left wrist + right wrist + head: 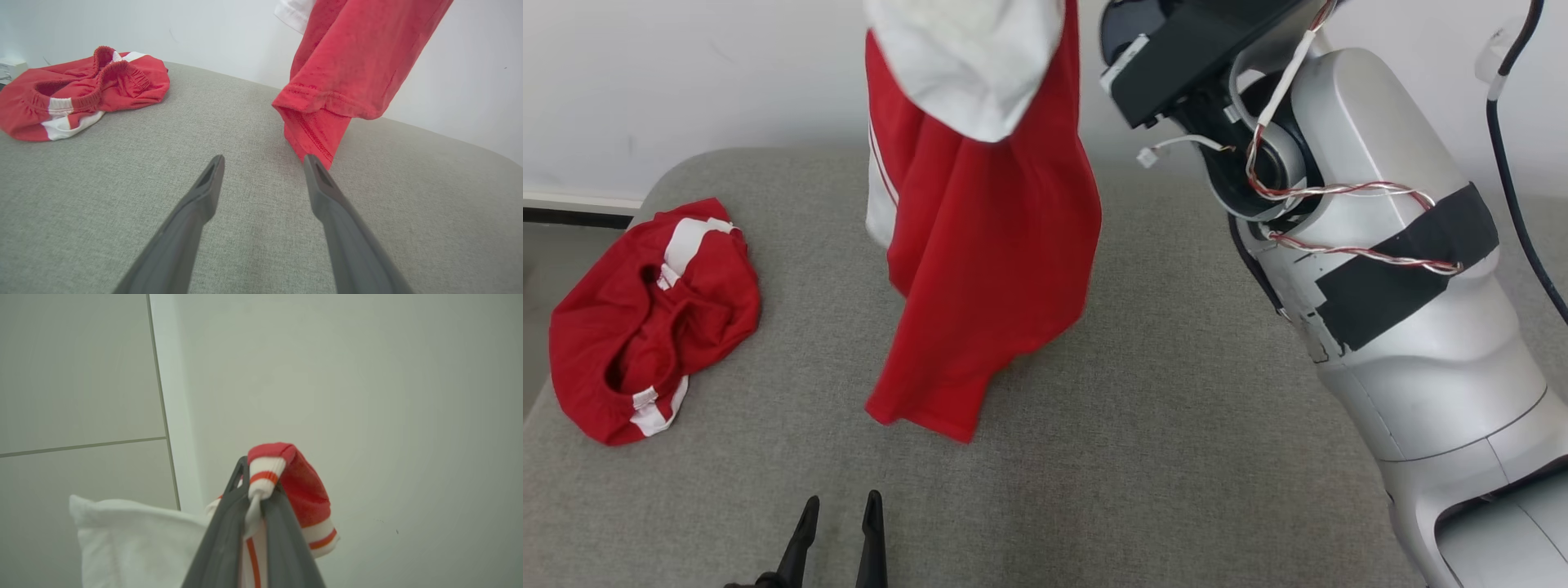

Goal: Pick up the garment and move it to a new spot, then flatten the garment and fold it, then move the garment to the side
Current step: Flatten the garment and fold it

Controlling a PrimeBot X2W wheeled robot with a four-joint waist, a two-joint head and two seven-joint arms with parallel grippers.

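Observation:
The garment is a red shirt with white sleeves and trim, hanging in the air above the grey padded surface. Its lower hem dangles just over the fabric. In the right wrist view my right gripper is shut on the garment's red-and-white striped collar edge, pointing up toward a pale wall. My left gripper rests low near the front edge, open and holding nothing. In the left wrist view the left gripper points at the garment's hanging hem, which sits just beyond its right fingertip.
A second red garment with white bands lies crumpled at the left edge of the surface, also seen as a heap in the left wrist view. My silver right forearm with black tape rises on the right. A white wall stands behind.

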